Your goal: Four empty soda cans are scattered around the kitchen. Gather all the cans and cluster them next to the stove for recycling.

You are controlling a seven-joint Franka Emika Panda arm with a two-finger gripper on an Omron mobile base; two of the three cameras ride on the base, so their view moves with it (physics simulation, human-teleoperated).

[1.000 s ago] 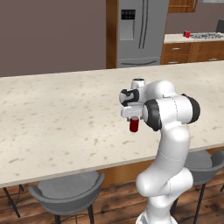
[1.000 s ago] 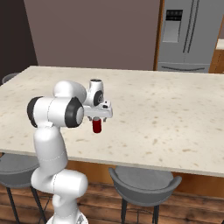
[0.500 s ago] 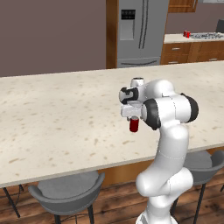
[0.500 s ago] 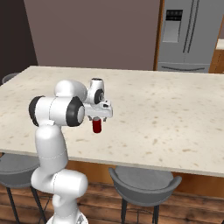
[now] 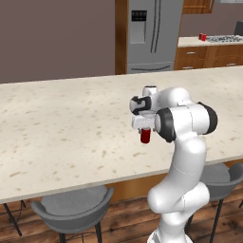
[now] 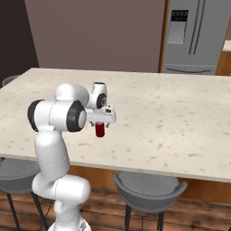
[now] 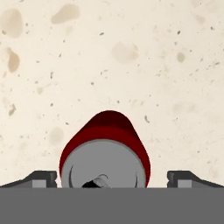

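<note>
At frame centre my tool (image 5: 145,127) is open around an upright soda can (image 5: 145,135) on the speckled counter (image 5: 61,128); far from the stove (image 5: 227,39) at upper right, a jolt while driving could shake it loose once gripped.

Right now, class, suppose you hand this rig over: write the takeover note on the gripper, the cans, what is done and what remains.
Gripper: open around a small red cylindrical soda can with a silvery top, standing on the beige speckled stone island counter.
Silver-grey gas stove: on the far back counter. Small red cans already stand left of it, too small to count.
Left: grip this can, drive there, set it beside them, then fetch any remaining.
</note>
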